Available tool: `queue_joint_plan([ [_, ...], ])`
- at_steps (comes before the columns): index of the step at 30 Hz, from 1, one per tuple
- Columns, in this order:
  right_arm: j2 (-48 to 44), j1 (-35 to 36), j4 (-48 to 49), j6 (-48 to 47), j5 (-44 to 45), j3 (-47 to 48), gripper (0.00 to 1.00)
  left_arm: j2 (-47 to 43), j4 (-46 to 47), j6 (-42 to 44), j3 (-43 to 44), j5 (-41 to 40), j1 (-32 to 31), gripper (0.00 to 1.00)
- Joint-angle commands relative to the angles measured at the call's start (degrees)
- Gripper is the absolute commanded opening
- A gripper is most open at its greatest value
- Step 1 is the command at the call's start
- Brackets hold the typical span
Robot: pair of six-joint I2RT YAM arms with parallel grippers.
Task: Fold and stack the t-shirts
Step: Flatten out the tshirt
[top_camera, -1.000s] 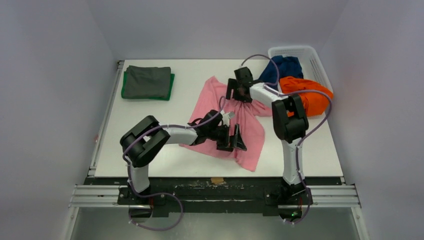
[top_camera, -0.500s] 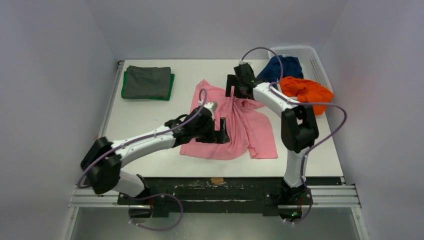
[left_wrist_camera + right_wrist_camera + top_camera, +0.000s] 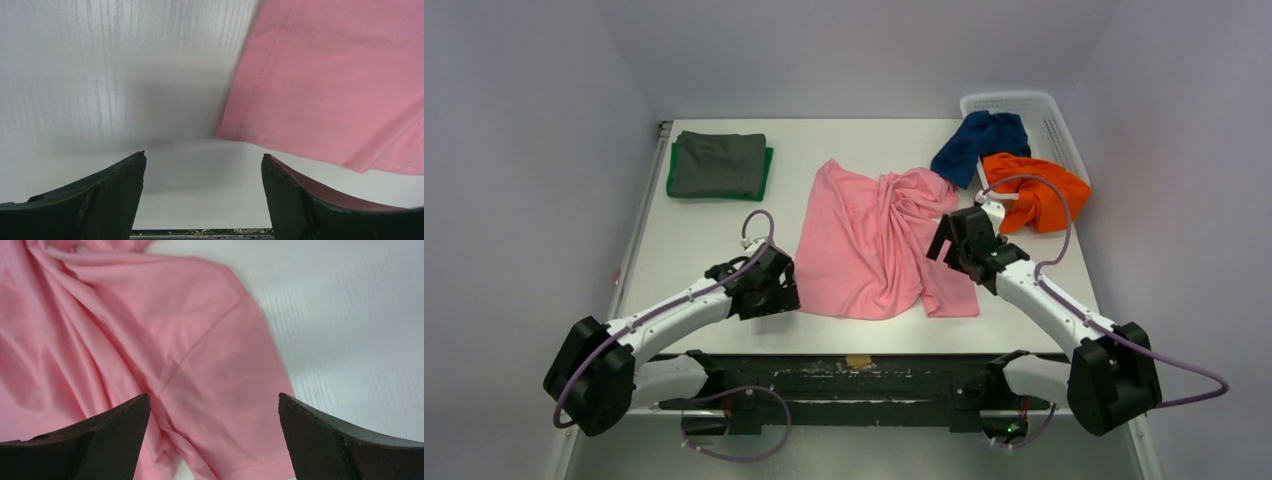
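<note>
- pink t-shirt: lies spread but not yet folded at mid-table, flat along its left side and bunched in wrinkles toward the far right. its long axis runs roughly from the far side to the near edge.
- left gripper: fingers apart and holding nothing. it sits low over bare table, just beside the shirt's near-left corner, with the cloth to its right.
- right gripper: fingers apart and holding nothing. it hangs above the shirt's right sleeve and is the nearer to the cloth.
- the shirt lies between the two grippers, so each likely takes its own side for smoothing or a first fold.
- dark grey t-shirt: folded on the green t-shirt at the far left.
- navy t-shirt and orange t-shirt: draped over the white basket, unfolded.
</note>
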Motion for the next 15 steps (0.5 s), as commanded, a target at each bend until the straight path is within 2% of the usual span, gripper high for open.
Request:
queue_joint_plan([
  [1, -6.42, 0.2, -0.14, 4.43, 2.06, -4.22, 0.98, 4.01, 1.96, -0.47, 2.16, -1.84, 0.1, 0.79],
  [10, -9.97, 0.15, -2.09, 4.85, 2.29, -6.12, 0.98, 17.56, 5.75, 0.52, 8.46, 0.48, 0.1, 0.64],
  [15, -10.94, 0.19, -2.95, 4.75, 3.02, -6.06, 0.98, 19.53, 5.46, 1.32, 9.25, 3.18, -0.2, 0.38],
])
